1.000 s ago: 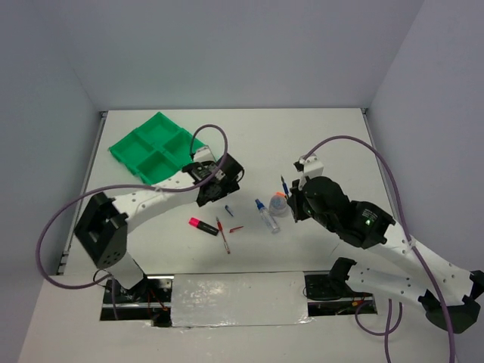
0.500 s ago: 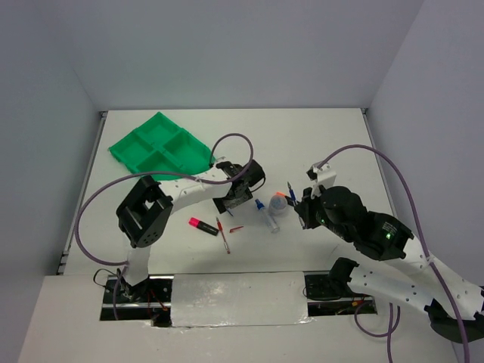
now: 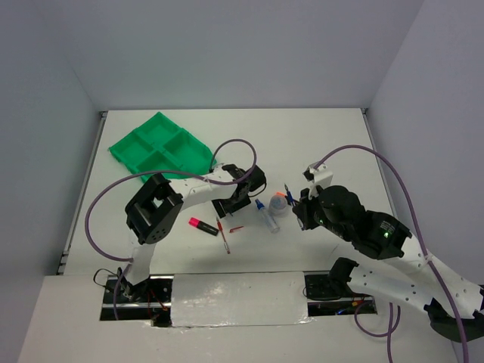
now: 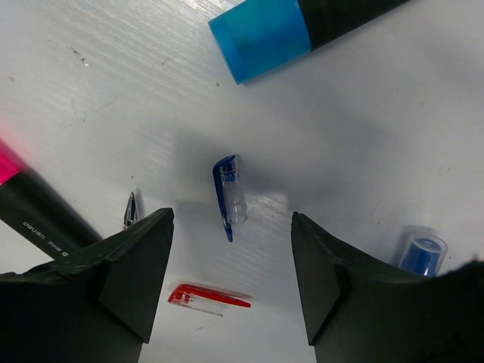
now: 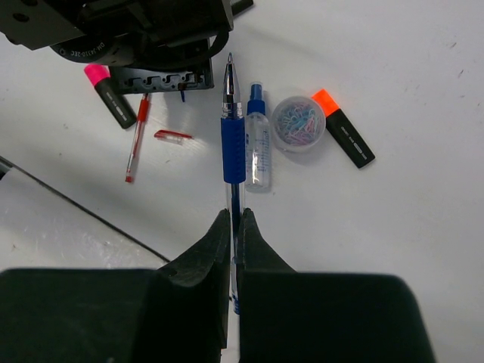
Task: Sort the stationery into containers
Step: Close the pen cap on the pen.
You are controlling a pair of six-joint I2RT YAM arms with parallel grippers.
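Observation:
The green four-compartment tray (image 3: 159,150) sits at the far left. My left gripper (image 4: 231,283) is open and low over the table, with a blue pen cap (image 4: 229,193) lying between its fingers and a red cap (image 4: 208,297) just below; in the top view it (image 3: 231,204) is mid-table. A blue-ended highlighter (image 4: 302,23) and a pink-ended highlighter (image 4: 30,204) lie close by. My right gripper (image 5: 235,215) is shut on a blue pen (image 5: 234,136), held above the table. Below it lie a blue-capped clear tube (image 5: 257,147), an orange-ended highlighter (image 5: 342,138), and a red pen (image 5: 136,140).
A round clear tub of paper clips (image 5: 297,123) stands beside the tube. The pink highlighter (image 3: 203,225) and red pen (image 3: 224,236) lie toward the near edge. The left arm's purple cable (image 3: 227,147) arches over the table near the tray.
My left gripper has moved right from beside the tray and come down over the blue cap. My right gripper, still holding the blue pen, has shifted slightly right.

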